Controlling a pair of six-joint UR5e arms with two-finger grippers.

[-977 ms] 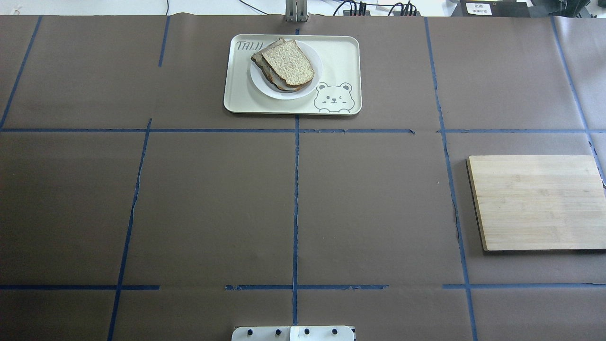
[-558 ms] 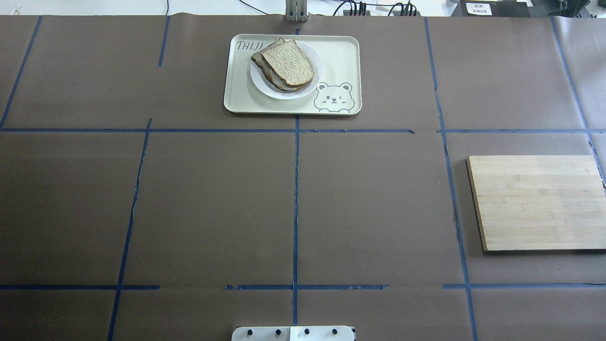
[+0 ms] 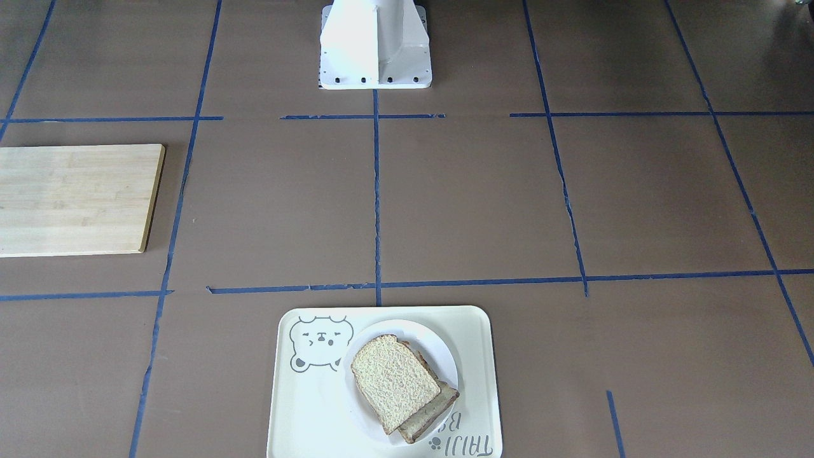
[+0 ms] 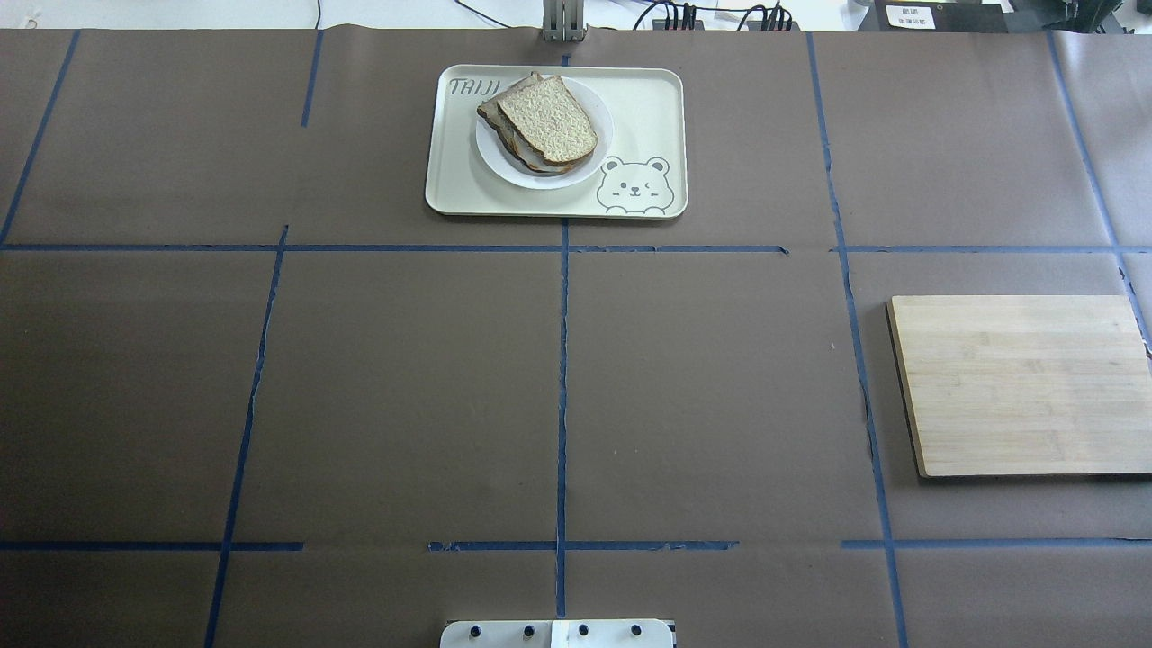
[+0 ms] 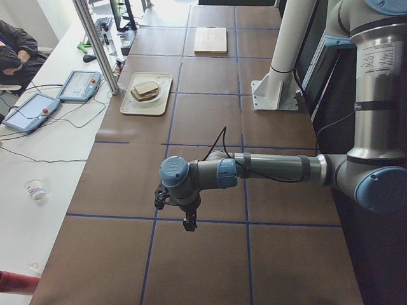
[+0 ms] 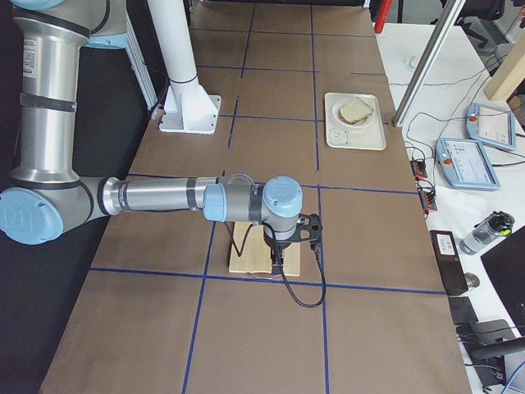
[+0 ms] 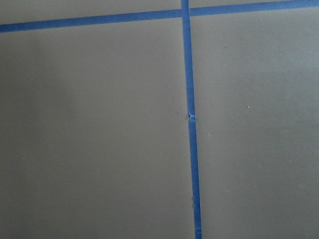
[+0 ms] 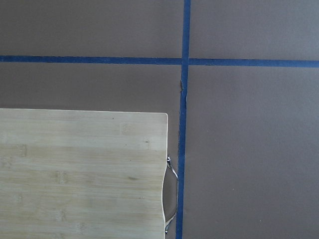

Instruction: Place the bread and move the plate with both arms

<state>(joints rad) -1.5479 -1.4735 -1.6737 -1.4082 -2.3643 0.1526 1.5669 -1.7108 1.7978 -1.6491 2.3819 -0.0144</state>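
Note:
The bread (image 4: 547, 119) is a bare tan slice lying on top of a second slice on the small white plate (image 4: 589, 164). The plate stands on the cream bear tray (image 4: 648, 108) at the table's far middle. All three show in the front view: bread (image 3: 394, 381), plate (image 3: 440, 355), tray (image 3: 305, 407). My left gripper (image 5: 188, 223) shows only in the exterior left view, pointing down over bare table far from the tray. My right gripper (image 6: 277, 261) shows only in the exterior right view, above the wooden board. I cannot tell whether either is open or shut.
A bamboo cutting board (image 4: 1021, 382) lies at the table's right side and shows in the right wrist view (image 8: 79, 174). The white base block (image 3: 375, 51) stands at the robot's edge. Blue tape lines cross the brown table cover. Operator tablets lie beyond the far edge.

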